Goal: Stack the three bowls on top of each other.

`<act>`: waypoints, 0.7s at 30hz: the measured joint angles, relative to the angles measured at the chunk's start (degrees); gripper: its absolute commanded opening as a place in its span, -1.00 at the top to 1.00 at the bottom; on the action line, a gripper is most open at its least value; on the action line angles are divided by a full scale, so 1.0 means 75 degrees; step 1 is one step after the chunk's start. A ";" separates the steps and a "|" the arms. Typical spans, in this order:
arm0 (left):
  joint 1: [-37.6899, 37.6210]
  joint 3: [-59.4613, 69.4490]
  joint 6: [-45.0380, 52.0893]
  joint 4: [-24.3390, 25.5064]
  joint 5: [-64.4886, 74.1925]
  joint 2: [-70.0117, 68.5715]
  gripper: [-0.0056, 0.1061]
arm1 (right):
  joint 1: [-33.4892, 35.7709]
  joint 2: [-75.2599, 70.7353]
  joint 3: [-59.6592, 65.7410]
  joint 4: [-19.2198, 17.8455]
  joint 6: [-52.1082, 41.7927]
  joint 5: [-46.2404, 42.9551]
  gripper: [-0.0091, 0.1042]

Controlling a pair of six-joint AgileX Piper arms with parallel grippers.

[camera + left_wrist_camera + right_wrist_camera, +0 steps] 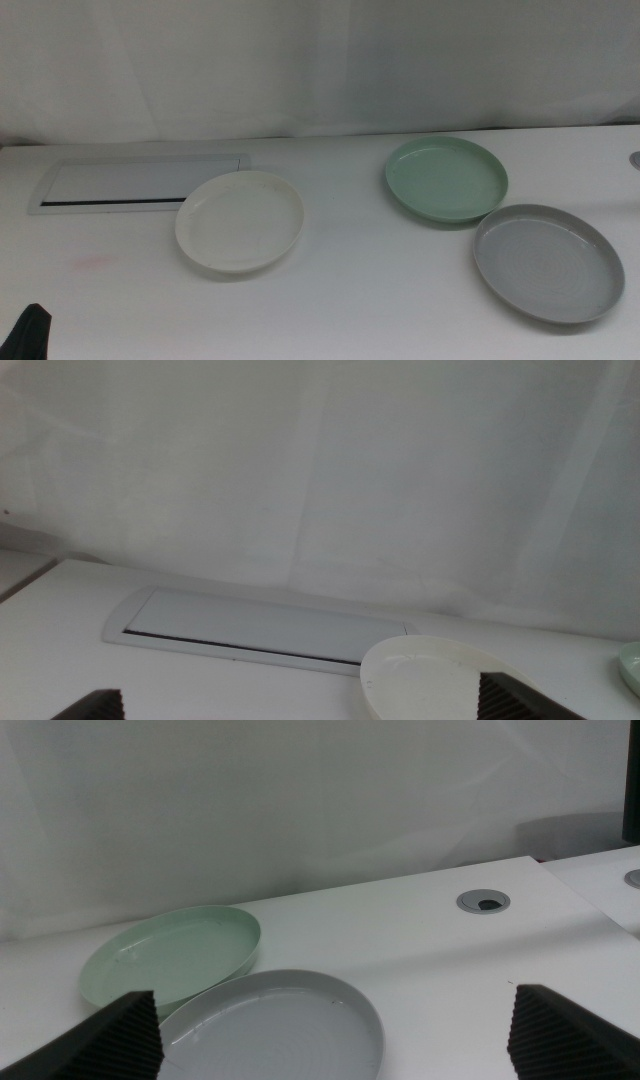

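Three shallow bowls lie apart on the white table. The white bowl (pixel 240 222) is left of centre, the mint green bowl (pixel 446 178) is at the back right, and the grey bowl (pixel 548 262) is in front of it at the right, close beside it. My left gripper (pixel 28 335) waits at the bottom left corner. In the left wrist view it (pixel 300 698) is open and empty, with the white bowl (pixel 430 678) ahead. My right gripper (pixel 330 1020) is open and empty, facing the grey bowl (pixel 280 1025) and the mint bowl (pixel 170 955). It is out of the middle view.
A flat white panel (pixel 140 183) with a dark slot lies at the back left, just behind the white bowl. A round grey cable grommet (pixel 483 901) sits in the table at the far right. A white curtain closes off the back.
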 measured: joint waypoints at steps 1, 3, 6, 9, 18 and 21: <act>0.0000 0.0000 0.0000 0.0000 -0.0019 0.0000 -0.76 | 0.0000 0.0000 0.0000 0.0000 0.0000 0.0000 -0.81; 0.0000 0.0000 0.0012 0.0000 -0.0117 0.0000 -0.76 | 0.0000 0.0000 0.0000 0.0000 0.0000 -0.0013 -0.81; 0.0000 0.0000 0.0012 0.0000 -0.0391 0.0000 -0.76 | 0.0000 0.0000 0.0000 0.0000 0.0000 -0.0010 -0.81; 0.0000 -0.0016 0.0012 0.0000 -0.0567 0.0000 -0.76 | 0.0000 0.0000 0.0000 0.0000 0.0000 -0.0010 -0.81; 0.0000 -0.2120 0.0798 0.0000 0.0973 0.0495 -0.76 | 0.0000 0.0000 0.0000 0.0000 0.0000 -0.0034 -0.81; 0.0000 -0.2898 0.0952 -0.0014 0.1406 0.1240 -0.70 | 0.0000 0.0000 0.0000 0.0000 0.0000 -0.0034 -0.81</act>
